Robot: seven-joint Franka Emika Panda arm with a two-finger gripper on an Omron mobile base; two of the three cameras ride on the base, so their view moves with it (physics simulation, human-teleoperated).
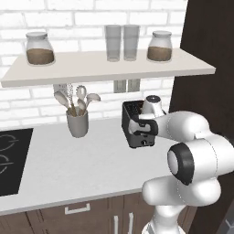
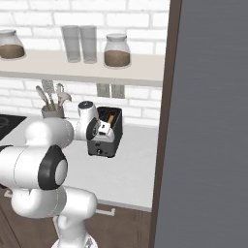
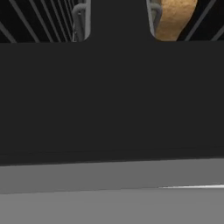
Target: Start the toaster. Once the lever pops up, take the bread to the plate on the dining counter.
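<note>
White brick backs a pale worktop [image 1: 91, 160] in the left base view, with a shelf [image 1: 105, 68] above carrying two jars and two glasses. A cup of spoons [image 1: 77, 122] stands near the wall, and a black hob [image 1: 11, 160] lies at the left edge. At the worktop's right end sits the toaster [image 1: 132, 123], with the gripper [image 1: 145, 128] pressed close against its front; the jaws are together, holding nothing.

From the right base view the toaster [image 2: 107, 131] stands beside a dark cabinet side [image 2: 208, 121], and the bread [image 2: 110, 118] sits down in one slot. The gripper [image 2: 102, 130] is at the toaster's near face.

Looking along the hand, the toaster's [image 3: 109, 100] dark top lies very close, and the bread [image 3: 175, 17] shows tan in the right slot.
</note>
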